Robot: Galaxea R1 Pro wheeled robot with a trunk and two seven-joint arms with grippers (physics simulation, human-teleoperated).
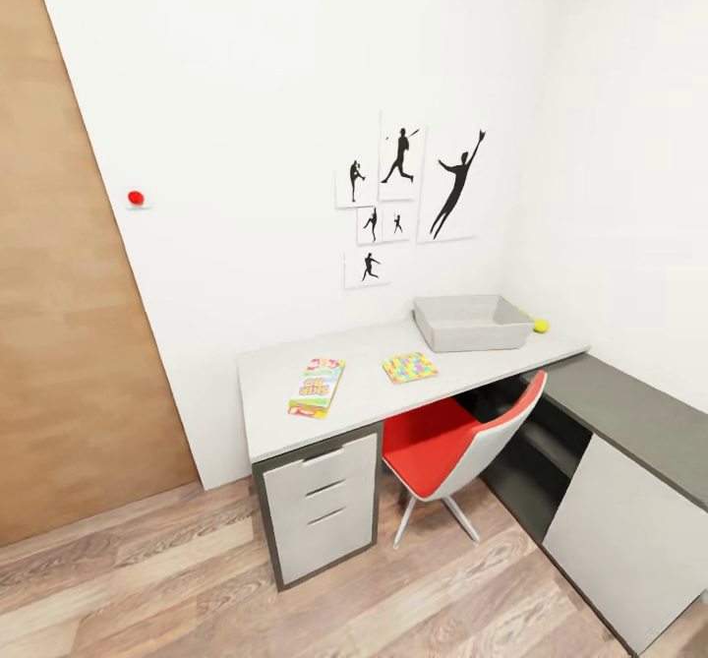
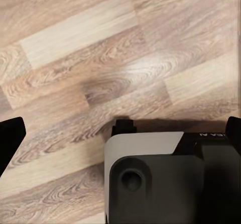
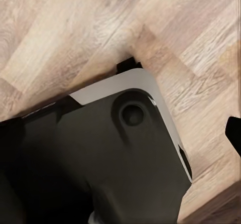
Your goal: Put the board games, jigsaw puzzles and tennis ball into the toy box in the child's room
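Ahead, the bench [image 1: 285, 392] is seen in the head view, its pale top running from about 8 o'clock toward 3 o'clock across the middle of the picture, with a white three-drawer unit [image 1: 323, 503] under its near end. One board game [image 1: 317, 387] is laid flat on the bench top at the near end, its green, yellow and red cover facing up. A jigsaw puzzle [image 1: 410, 367] is set flat toward 3 o'clock of the game, well apart from it. The toy box [image 1: 472, 323], light grey and lidless, is placed farther along the bench at about 1 o'clock of the puzzle, near the wall. The tennis ball [image 1: 540, 325] is found just beside the box's far end, at its 3 o'clock. A red chair [image 1: 462, 442] is pushed partly under the bench, below the puzzle. Black sports-silhouette prints [image 1: 408, 191] are hung on the white wall above the box. A lower dark-topped cabinet [image 1: 629, 422] is joined at the bench's far end.

Only dark edge parts of each gripper are caught by the wrist views, over the wood-plank floor [image 2: 100, 58] and the robot's own base [image 3: 100, 158]; whether the left or right gripper is released or clenched cannot be told.
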